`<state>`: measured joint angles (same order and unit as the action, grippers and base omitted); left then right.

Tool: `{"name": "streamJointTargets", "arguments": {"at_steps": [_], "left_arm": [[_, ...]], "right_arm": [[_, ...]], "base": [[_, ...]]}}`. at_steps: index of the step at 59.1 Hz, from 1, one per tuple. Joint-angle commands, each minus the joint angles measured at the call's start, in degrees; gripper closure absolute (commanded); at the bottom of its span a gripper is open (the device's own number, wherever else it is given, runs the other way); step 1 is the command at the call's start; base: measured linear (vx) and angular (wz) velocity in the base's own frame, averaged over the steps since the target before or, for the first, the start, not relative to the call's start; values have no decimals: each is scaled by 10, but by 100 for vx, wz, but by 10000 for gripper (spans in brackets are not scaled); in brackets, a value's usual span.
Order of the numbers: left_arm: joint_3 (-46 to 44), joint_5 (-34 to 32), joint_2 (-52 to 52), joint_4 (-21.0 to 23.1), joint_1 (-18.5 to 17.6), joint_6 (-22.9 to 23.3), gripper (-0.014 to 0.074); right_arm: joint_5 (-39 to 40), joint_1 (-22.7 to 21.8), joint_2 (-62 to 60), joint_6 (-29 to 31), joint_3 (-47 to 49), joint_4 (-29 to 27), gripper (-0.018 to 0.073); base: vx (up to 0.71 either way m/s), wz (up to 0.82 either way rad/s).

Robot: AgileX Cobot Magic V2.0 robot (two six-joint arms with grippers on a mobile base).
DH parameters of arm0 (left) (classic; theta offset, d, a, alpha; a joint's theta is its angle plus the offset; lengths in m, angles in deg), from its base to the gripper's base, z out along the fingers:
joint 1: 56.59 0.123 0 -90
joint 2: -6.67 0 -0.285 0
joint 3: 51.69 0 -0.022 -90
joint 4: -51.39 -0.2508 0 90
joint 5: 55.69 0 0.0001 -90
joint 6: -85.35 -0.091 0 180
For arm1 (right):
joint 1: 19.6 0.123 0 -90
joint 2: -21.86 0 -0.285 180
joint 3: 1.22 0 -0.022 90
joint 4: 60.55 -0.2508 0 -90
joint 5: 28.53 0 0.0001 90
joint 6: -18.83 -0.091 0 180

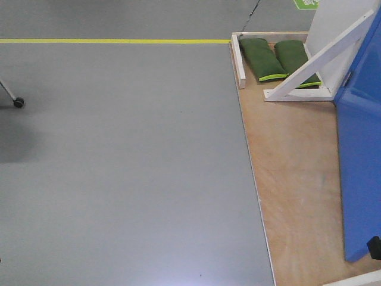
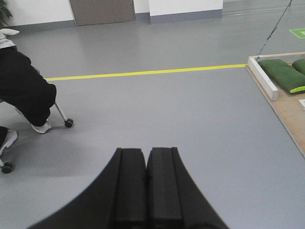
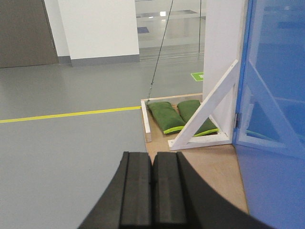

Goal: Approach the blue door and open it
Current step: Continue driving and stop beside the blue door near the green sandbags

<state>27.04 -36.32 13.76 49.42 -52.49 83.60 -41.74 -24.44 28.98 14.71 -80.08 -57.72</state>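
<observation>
Grey vinyl floor (image 1: pixel 119 167) fills most of the front view, crossed far off by a yellow line (image 1: pixel 113 41). On the right lies a plywood platform (image 1: pixel 292 155) with a low white kerb. Blue door (image 1: pixel 360 161) stands upright on that platform at the right edge of the frame, long axis vertical. Its foot runs from the hinge side by the white wall panel (image 1: pixel 339 24) back toward the camera, and its glossy face looks left over the plywood. White diagonal brace (image 1: pixel 321 59) props the panel, with two green sandbags (image 1: pixel 277 59) lying behind its foot. In the right wrist view the door's face mirrors the brace, and a small hinge shows on its far edge. Right claw (image 3: pixel 152 160) is clenched, fingers pressed flat together with nothing between. The door sits ahead and to its right, well apart from it. Left claw (image 2: pixel 146 157) is likewise clenched on nothing and points over bare floor toward the yellow line, the platform corner off to its right. A seated person's legs (image 2: pixel 26 90) and chair casters show at far left.
</observation>
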Motion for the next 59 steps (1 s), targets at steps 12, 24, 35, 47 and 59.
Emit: {"name": "streamJointTargets", "arguments": {"at_steps": [12, 24, 35, 47, 59], "left_arm": [[1, -51, -10, 3, 1, 1, 526], [1, -51, -10, 3, 1, 1, 526], [1, -51, -10, 3, 1, 1, 526], [1, -51, -10, 3, 1, 1, 526], [1, -51, -10, 3, 1, 1, 526]], "right_arm": [[48, 0, -10, 1, -11, 7, 557], [48, 0, -10, 1, -11, 7, 557], [48, 0, -10, 1, -11, 7, 557], [48, 0, -10, 1, -11, 7, 557], [48, 0, -10, 1, -11, 7, 557]], "base": [[25, -2], [21, -7], [17, -7], [15, -4], [13, -2]]}}
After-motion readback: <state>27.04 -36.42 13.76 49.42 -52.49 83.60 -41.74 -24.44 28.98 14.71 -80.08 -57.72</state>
